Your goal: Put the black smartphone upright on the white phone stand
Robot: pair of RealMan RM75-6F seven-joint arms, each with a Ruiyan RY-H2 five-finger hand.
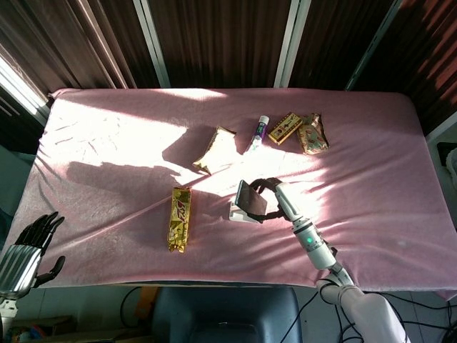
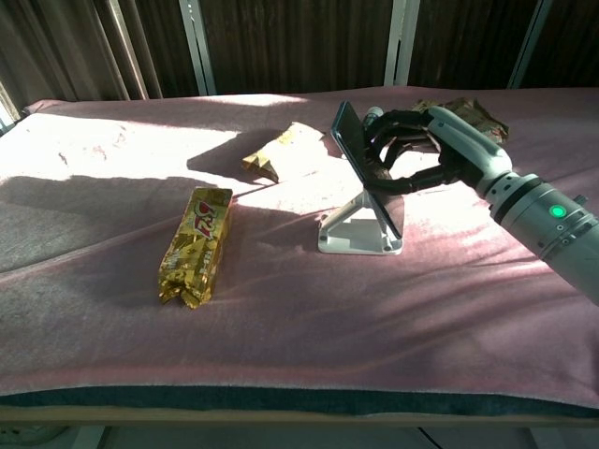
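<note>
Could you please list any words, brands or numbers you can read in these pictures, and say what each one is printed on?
No text reads with certainty.
Gold snack pack: red lettering on the front, too blurred to read.
Purple-and-white tube: print too small.
Yellow packet and brown packet: print too small.
Pale wrapper: washed out by sunlight.
Black smartphone, white phone stand: no visible text.
</note>
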